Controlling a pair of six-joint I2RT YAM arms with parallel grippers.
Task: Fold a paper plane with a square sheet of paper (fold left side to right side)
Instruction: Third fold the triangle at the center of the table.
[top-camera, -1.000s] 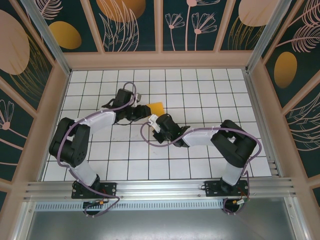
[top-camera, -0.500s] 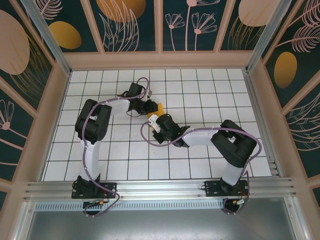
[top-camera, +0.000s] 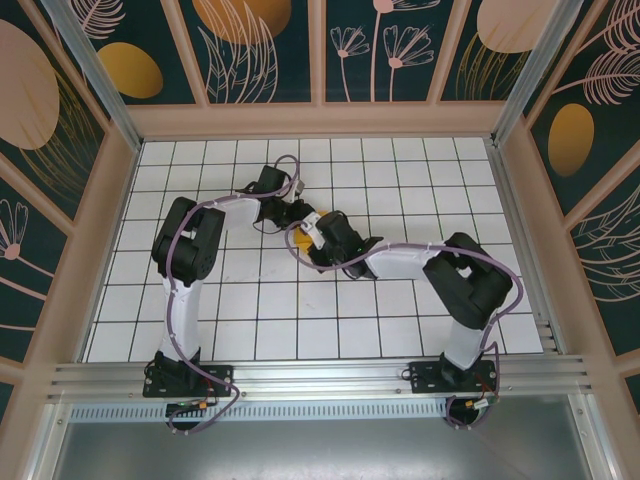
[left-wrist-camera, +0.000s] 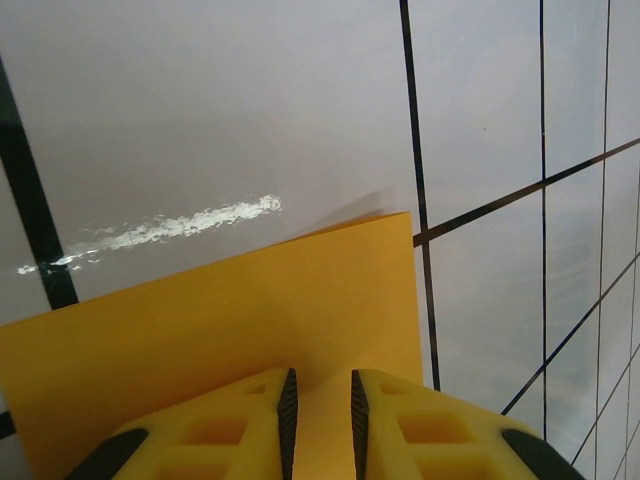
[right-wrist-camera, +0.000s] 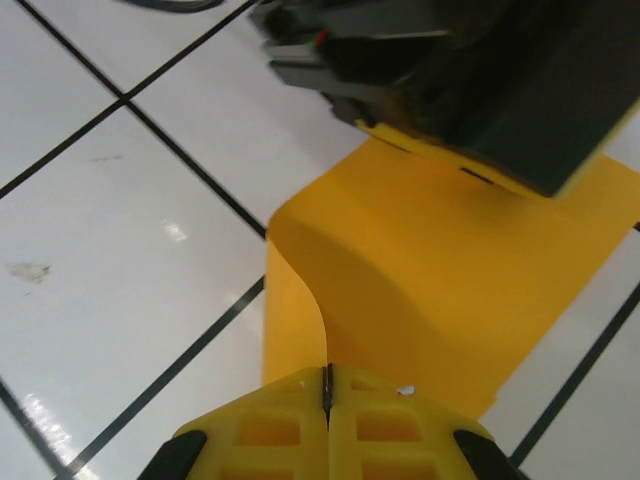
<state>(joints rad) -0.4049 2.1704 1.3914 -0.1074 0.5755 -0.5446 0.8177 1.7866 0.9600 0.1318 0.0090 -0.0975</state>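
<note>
Left wrist view: the square sheet of paper (left-wrist-camera: 200, 320) fills the lower half, plain orange-yellow. Its far corner points to 1 o'clock and rides slightly off the counter (left-wrist-camera: 200, 110), with a thin shadow under it.
Left fingers (left-wrist-camera: 200, 425): yellow pair at 6 o'clock of that view, a narrow slot apart. The sheet's face shows through the slot, so they stand over the sheet and do not pinch it. Cannot tell if they press on it.
Right wrist view: the sheet is bent, not flat. One flap arches up from the 9 o'clock side and over toward 3 o'clock, and the lower layer lies on the white grid tiles (right-wrist-camera: 90, 230).
Right fingers (right-wrist-camera: 375, 392): pressed together with no gap. The sheet's bent edge runs straight into the seam between them, which reads as a pinch on that edge.
Left wrist body: dark block at 1 o'clock in the right wrist view, sitting over the sheet's far edge.
Top external view: both arms meet just to the 12 o'clock side of the counter's centre, the left reaching in from 9 o'clock and the right from 4 o'clock. A sliver of orange shows between the two wrists.
Fold: curved over, not yet pressed flat.
</note>
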